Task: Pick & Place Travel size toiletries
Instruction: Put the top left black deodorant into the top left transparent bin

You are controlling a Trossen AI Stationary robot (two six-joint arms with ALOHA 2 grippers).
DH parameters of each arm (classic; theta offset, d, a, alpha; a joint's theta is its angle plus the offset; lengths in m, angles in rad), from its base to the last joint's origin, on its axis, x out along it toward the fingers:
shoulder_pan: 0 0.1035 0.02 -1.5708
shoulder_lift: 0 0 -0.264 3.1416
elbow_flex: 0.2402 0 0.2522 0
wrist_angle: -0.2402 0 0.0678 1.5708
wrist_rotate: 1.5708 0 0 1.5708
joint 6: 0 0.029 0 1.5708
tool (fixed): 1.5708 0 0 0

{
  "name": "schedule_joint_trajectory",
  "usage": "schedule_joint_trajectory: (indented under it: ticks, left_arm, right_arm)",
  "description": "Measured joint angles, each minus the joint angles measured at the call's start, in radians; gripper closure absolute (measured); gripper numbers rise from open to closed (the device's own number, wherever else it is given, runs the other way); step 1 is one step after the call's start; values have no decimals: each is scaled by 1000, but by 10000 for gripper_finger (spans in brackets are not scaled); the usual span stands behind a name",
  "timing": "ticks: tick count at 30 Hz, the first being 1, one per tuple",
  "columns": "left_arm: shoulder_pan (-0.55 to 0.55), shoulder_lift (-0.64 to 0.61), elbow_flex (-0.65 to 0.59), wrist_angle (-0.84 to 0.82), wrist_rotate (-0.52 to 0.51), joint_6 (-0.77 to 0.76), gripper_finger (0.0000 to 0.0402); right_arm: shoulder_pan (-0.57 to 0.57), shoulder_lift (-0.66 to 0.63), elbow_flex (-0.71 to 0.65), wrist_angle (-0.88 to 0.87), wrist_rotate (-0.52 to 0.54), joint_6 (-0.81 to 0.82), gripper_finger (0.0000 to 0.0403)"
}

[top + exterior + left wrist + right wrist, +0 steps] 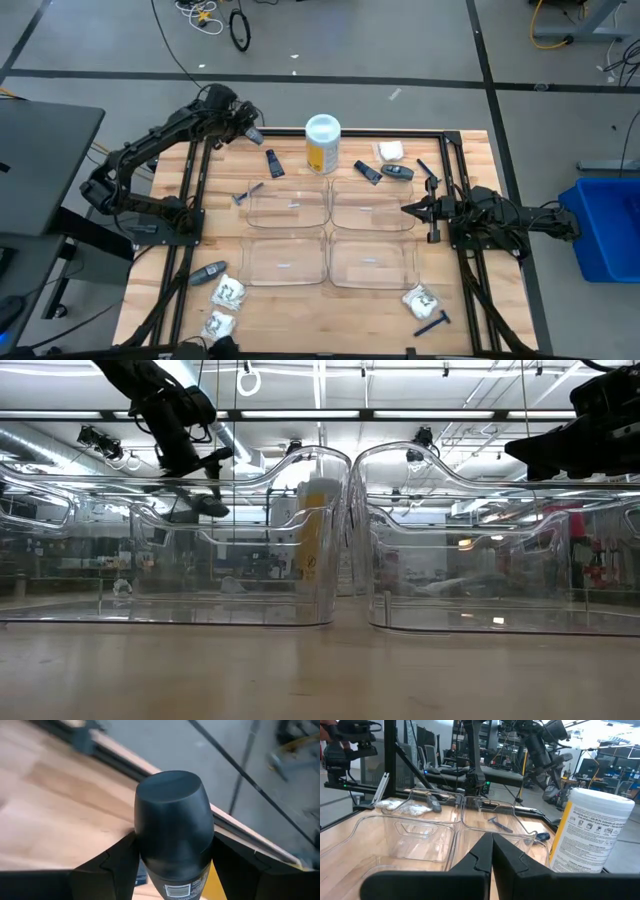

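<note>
Left tool [252, 133] raised over the far-left tabletop [300, 310], clamped on a grey oval stick [172, 832], probably a deodorant. Four clear trays [288, 208] mid-table. Right tool [408, 210] clenched empty, hovering at the far-right tray's edge.

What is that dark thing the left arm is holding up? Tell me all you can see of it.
It is a small grey stick, oval in section, with a smooth rounded cap that looks like matte plastic and a white printed label with a barcode lower on its body. The left tool is closed on it, one dark finger pressing each side. It is held in the air over the table's far left corner, by the wooden edge, touching nothing but the fingers.
</note>
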Motion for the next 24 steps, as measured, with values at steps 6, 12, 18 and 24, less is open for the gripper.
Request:
schedule_joint_trajectory:
  ticks: [6,12,18,24]
  left_arm:
    - [-39,-16,0,11,19,92,174]
    - [-69,-44,0,11,18,177,173]
    - [-141,-62,0,11,10,307,175]
    - [-226,-63,0,19,-4,411,173]
  right_arm:
    - [0,0,0,0,0,0,390]
    - [0,0,0,0,0,0,390]
    - [0,0,0,0,0,0,390]
    - [0,0,0,0,0,0,390]
